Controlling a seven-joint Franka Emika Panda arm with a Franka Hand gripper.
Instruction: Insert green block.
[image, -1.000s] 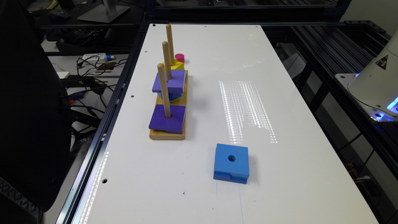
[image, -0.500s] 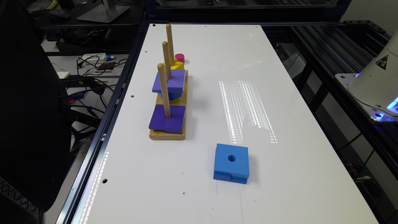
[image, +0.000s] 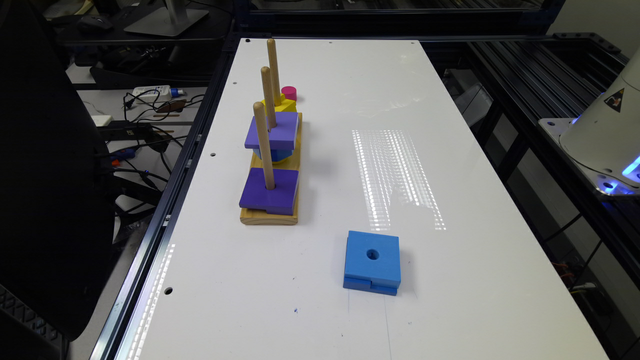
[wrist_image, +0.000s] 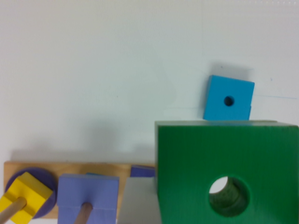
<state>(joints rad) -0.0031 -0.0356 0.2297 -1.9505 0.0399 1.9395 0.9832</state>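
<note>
Wrist view: your green block hangs above the wooden peg base, unthreaded; gripper state unclear.

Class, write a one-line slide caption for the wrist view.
Square green block held close to the camera, above a wooden peg board and a blue square block.
</note>
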